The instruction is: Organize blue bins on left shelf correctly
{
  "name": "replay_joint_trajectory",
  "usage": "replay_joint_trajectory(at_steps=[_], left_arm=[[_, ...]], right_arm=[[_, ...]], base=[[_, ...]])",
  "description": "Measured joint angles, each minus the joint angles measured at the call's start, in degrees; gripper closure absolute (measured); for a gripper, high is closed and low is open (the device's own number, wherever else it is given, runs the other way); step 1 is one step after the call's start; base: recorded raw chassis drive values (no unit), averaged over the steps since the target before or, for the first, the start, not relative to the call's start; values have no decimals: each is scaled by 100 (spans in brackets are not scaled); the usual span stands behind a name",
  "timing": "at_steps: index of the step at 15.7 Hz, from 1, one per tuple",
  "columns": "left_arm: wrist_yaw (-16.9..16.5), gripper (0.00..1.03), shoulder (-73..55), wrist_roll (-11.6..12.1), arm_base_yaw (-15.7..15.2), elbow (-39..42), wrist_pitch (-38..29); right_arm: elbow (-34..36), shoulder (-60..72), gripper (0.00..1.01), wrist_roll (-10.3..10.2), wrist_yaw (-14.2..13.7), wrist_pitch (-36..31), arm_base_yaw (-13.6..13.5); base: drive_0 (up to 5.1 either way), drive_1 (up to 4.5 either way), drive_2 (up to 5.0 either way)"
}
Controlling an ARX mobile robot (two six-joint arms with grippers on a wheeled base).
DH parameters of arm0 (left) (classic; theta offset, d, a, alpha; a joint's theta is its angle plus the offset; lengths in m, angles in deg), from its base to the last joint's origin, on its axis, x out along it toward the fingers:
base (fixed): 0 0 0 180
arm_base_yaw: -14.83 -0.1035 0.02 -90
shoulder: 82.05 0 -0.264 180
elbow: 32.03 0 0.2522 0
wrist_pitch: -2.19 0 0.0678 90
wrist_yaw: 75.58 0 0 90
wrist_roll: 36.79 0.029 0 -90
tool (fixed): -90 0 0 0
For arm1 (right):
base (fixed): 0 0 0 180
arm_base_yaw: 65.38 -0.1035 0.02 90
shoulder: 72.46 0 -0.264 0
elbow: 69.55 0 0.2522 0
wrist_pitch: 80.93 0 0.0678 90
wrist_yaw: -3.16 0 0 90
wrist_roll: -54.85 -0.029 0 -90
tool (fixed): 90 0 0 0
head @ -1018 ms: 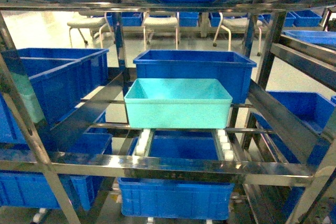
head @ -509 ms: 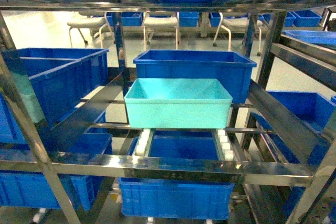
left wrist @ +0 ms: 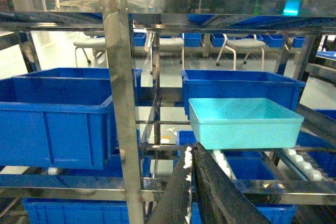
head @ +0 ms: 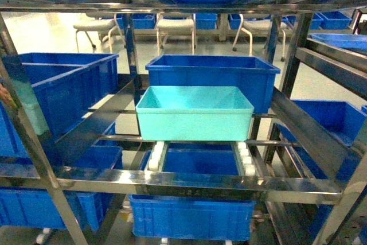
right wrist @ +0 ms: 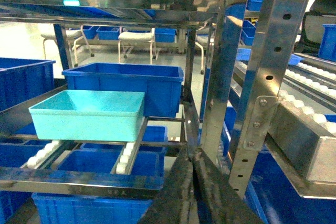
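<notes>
A turquoise bin [head: 194, 113] sits mid-frame on the steel shelf [head: 195, 181], on white rollers [head: 248, 162]. Dark blue crates [head: 212, 78] surround it; chairs [head: 175, 27] stand upper centre. Both wrist views show fingers [left wrist: 195, 182] pressed together.

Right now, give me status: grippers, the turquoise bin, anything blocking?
Left gripper shut, empty; right gripper shut, empty. Turquoise bin upright on the roller tracks, in front of a dark blue crate. Front steel beam crosses below it.

Tub [head: 195, 113] on shelf [head: 189, 181] rollers, before a crate [head: 212, 76].
</notes>
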Motion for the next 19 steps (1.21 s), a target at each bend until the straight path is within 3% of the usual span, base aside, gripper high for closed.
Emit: replay_joint_trajectory(at_steps=[2,7,8,19], left_arm=[[2,81,0,0,0,0,-2],[2,8,0,0,0,0,-2],[2,4,0,4,0,0,-2],[2,5,0,4,0,0,-2]], right_arm=[[0,0,77,9,0,0,0],[0,0,4,9,0,0,0],[0,0,3,9,0,0,0],[0,0,3,9,0,0,0]], base=[[0,0,0],[0,0,0],[0,0,0],[0,0,0]])
